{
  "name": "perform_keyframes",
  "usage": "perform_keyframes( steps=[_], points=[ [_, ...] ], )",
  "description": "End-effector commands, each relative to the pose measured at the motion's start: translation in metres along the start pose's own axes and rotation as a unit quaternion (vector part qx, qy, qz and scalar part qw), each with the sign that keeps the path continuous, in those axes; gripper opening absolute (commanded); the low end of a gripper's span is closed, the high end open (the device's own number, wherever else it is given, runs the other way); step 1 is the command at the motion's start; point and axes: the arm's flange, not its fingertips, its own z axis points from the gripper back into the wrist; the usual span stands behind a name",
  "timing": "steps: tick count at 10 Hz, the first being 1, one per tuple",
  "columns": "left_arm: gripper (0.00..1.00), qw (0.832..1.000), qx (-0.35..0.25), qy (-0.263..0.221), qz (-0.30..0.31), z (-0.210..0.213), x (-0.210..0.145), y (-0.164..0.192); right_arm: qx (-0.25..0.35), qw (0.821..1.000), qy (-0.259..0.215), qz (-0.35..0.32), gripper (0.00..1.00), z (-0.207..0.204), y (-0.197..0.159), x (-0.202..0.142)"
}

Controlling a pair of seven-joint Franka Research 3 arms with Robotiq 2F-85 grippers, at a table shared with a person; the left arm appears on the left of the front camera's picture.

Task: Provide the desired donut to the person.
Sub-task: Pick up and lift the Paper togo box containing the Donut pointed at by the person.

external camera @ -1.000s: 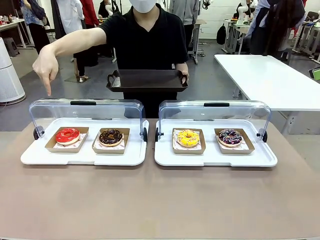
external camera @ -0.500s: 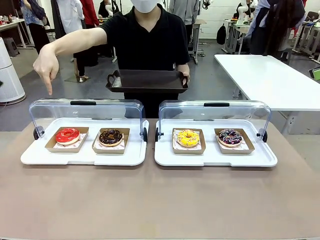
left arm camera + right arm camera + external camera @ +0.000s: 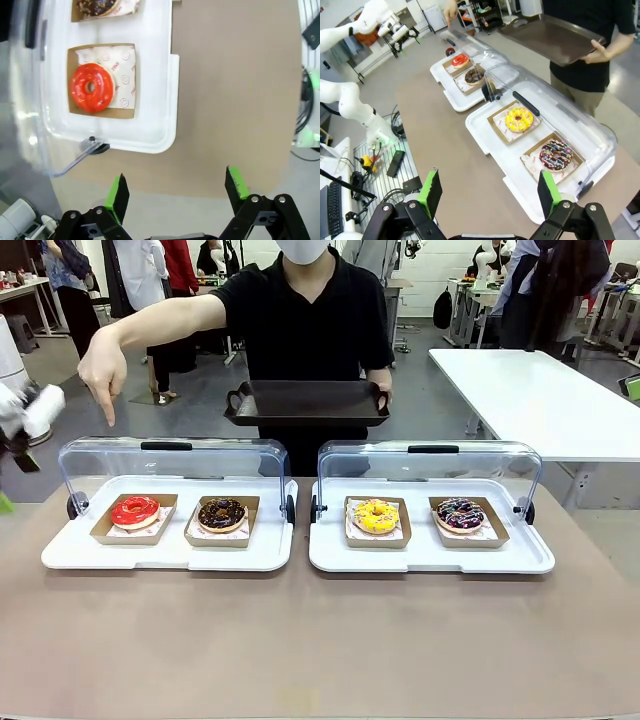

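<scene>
Standing wide apart, left fingers (image 3: 117, 198) hold nothing; right fingers (image 3: 431, 193) likewise.

Robot lab: white arms (image 3: 340, 95), worktables (image 3: 540, 390).

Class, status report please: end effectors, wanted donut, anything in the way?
Left end effector open, empty. Right end effector open, empty. Person's hand points down toward red donut. Clear lid behind it.

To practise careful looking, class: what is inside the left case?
A red donut and a chocolate donut, each in a card tray, sit in the left case. The donuts hide what lies beneath them.
</scene>
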Motion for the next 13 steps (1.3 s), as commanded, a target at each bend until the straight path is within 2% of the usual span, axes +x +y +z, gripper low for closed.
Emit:
perform_keyframes(
  steps=[1, 4, 7, 8, 13],
  points=[
    [1.0, 1.0, 0.002, 0.029, 0.0, -0.041, 0.012, 0.009, 0.003, 1.0, -0.007, -0.001, 1.0, 0.0, -0.001, 0.0],
    [1.0, 0.999, -0.034, -0.006, -0.013, -0.076, 0.042, 0.02, 0.003, 1.0, -0.007, -0.001, 1.0, 0.0, -0.001, 0.0],
    [1.0, 0.999, -0.05, -0.02, -0.008, -0.083, 0.044, 0.037, 0.003, 1.0, -0.007, -0.001, 1.0, 0.0, -0.001, 0.0],
    [1.0, 0.999, -0.04, -0.001, -0.02, -0.088, 0.049, 0.021, 0.003, 1.0, -0.007, -0.001, 1.0, 0.0, -0.001, 0.0],
    [1.0, 0.999, -0.044, -0.006, -0.015, -0.09, 0.05, 0.026, 0.003, 1.0, -0.007, -0.001, 1.0, 0.0, -0.001, 0.0]
  ],
)
